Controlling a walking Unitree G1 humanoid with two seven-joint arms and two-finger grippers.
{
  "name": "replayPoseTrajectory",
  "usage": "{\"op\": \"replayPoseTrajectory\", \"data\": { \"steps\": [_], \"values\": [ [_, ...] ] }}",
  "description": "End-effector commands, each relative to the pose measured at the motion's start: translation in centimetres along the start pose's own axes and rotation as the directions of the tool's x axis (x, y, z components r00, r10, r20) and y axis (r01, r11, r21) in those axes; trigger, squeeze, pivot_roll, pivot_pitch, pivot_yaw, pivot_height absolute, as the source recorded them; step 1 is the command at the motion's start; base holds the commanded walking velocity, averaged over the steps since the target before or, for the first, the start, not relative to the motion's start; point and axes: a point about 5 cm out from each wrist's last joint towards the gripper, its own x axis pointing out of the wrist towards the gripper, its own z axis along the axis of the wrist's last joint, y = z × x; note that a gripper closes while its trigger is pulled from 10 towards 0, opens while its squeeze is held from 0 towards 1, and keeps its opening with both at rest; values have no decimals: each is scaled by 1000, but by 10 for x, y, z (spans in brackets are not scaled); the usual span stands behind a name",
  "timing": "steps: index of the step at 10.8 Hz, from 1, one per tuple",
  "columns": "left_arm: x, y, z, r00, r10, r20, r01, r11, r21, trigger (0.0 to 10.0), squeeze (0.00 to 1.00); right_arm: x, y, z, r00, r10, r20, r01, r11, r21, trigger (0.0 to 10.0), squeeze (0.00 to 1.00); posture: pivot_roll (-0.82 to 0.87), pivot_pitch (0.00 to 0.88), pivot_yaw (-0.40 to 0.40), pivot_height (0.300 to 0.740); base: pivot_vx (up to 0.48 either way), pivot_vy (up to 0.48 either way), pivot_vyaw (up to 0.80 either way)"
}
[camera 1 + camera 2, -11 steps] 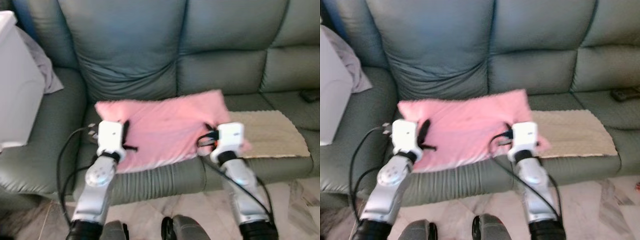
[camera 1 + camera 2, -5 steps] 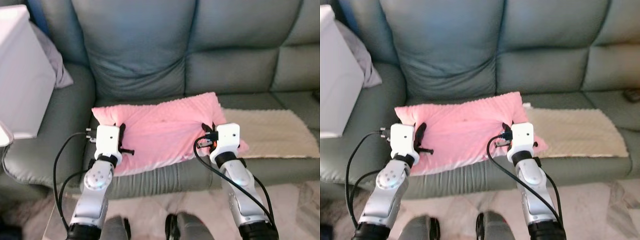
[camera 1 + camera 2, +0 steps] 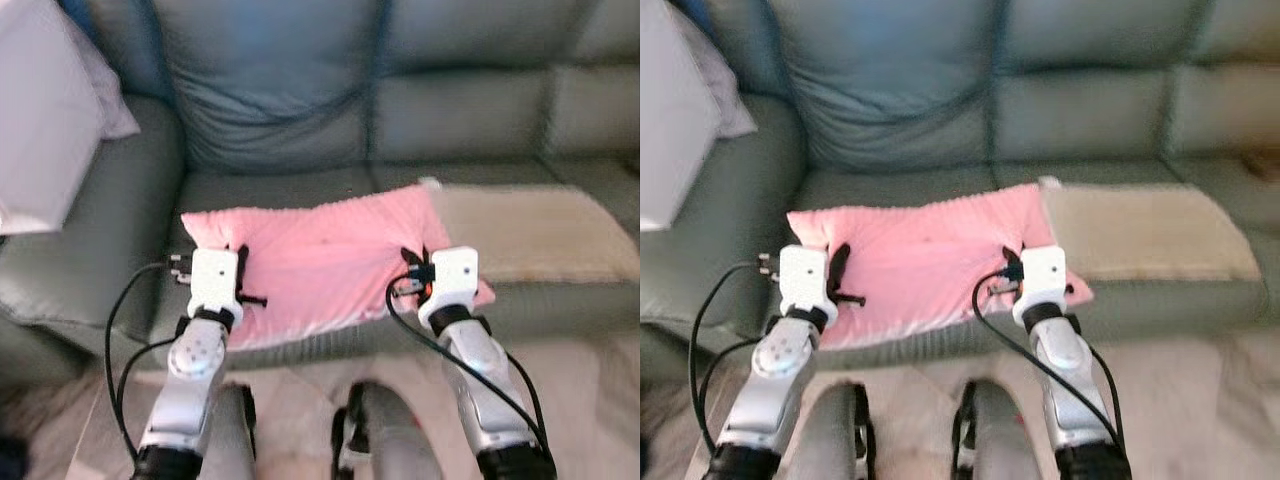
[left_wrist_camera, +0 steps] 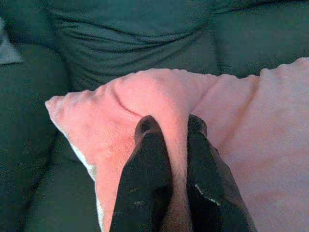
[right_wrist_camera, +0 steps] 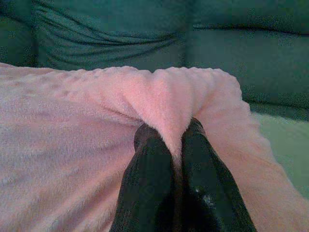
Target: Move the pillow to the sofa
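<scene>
Pink pillow (image 3: 325, 262) hangs over the grey sofa (image 3: 450, 110) seat's near edge, pinched in a fold by the left gripper (image 4: 171, 126) and right gripper (image 5: 168, 133); lower both ends level before letting go.

The pink fuzzy pillow (image 3: 325, 260) was held by both grippers over the grey-green sofa (image 3: 270, 120) seat, near its front edge
</scene>
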Motion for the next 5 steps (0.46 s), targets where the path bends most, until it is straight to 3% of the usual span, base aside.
{"op": "replayPoseTrajectory", "data": {
  "steps": [1,5],
  "values": [
    [1,0,5,1000,2,20,-2,1000,5,10000,0,0,-3,4,1000,-12,25,12,1000,-5,10000,0,-39,128,-30,633,0,0,0],
    [4,-1,10,999,0,47,0,1000,2,10000,0,0,-3,4,1000,-13,25,13,1000,-4,10000,0,-40,132,-27,633,0,0,0]
  ]
}}
